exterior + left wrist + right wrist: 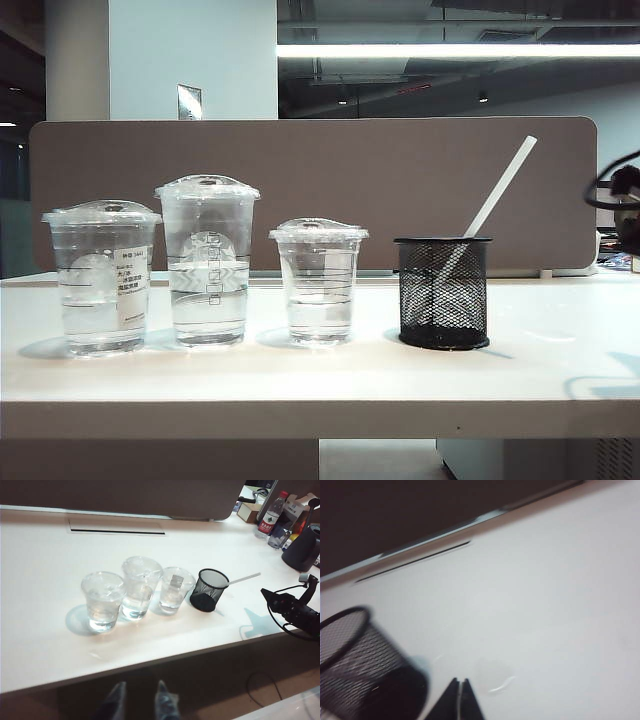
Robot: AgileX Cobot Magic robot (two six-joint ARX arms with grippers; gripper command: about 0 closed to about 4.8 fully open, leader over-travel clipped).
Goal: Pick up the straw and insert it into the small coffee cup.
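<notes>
White tabletop (300, 385) stretching wide under a brown partition panel (310, 190), with bare surface in front of the row and more toward 3 o'clock in the exterior view. Front edge running straight across below the cups; a long narrow slot (117, 528) cut near the back edge in the left wrist view.

Straw (492, 205) standing in the black mesh pen holder (442, 293), long axis tilted, upper end leaning toward 1 o'clock in the exterior view, lower end down inside the mesh. Nothing else visible in the holder.

Small coffee cup (319, 282) just beside the holder at its 9 o'clock, upright, domed lid on, clear liquid roughly a third up. Tallest cup with a round logo (208, 262) next along, about half full. Wide cup with a white label (100, 278) at the far 9 o'clock end, also part full. All three apart from one another, lids on.

Left gripper (141, 700) hanging off the near table edge, well apart from the cups, fingers spread with a clear gap, holding nothing. Right gripper (459, 700) low over bare table just beside the mesh holder, fingers pressed together, nothing between them; picture blurred. Bottles and boxes (280, 517) crowded at the far corner past the holder in the left wrist view.
</notes>
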